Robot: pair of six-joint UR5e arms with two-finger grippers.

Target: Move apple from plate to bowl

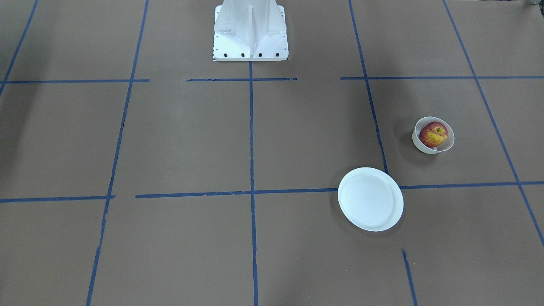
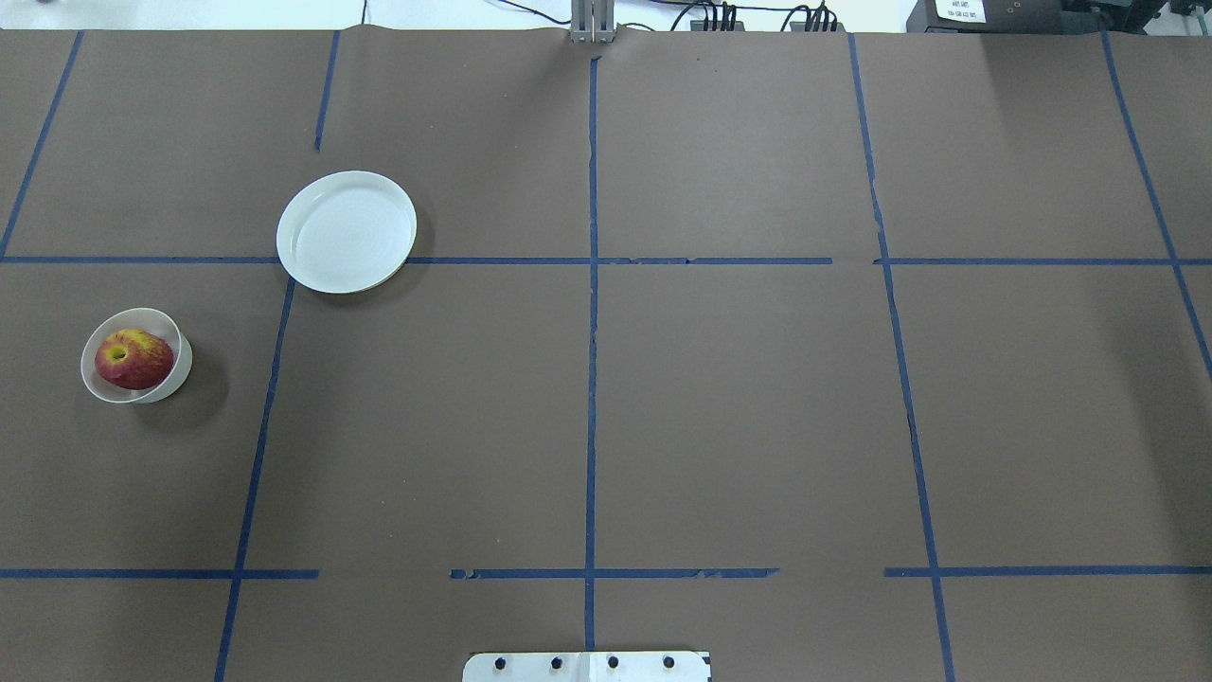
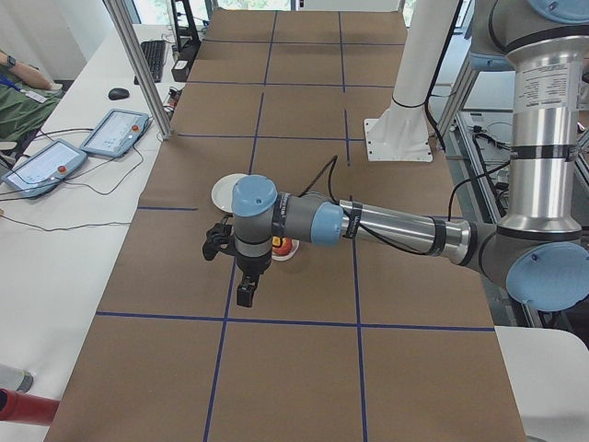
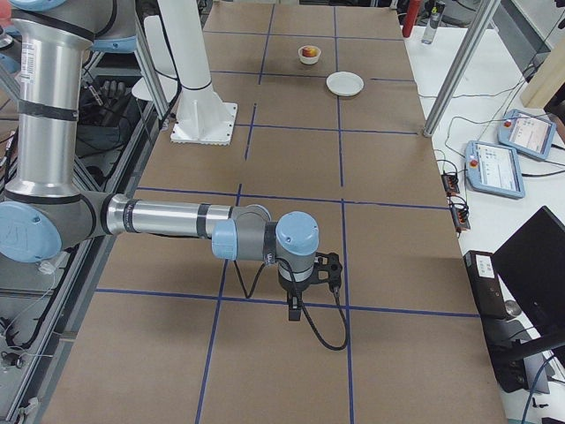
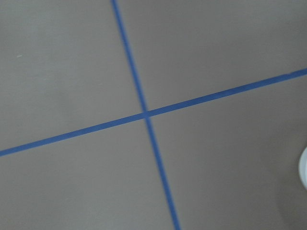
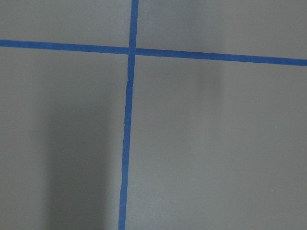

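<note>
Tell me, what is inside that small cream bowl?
The red-and-yellow apple nearly fills the bowl. The bowl's floor is covered by it, so nothing underneath can be checked.

We log the counter [image 2: 739, 426] as covered in matt brown paper, flat and non-reflective. On it, the grid lines [image 2: 592, 379] are dull blue tape, frayed at the edges in places. We record the plate [image 2: 347, 231] as glossy white and smooth; we cannot tell ceramic from plastic. The bowl [image 2: 186, 365] is cream-white, smooth-walled and less shiny than the plate. Skin of the apple [image 2: 135, 360]: smooth, faint sheen. The pedestal [image 1: 250, 32] looks like white painted metal, satin. The left arm [image 3: 396, 230] and right arm [image 4: 168, 218] show brushed silver metal tubes with smooth blue-grey plastic joint caps. The frame post [image 3: 138, 64] is bare silvery metal.
</note>
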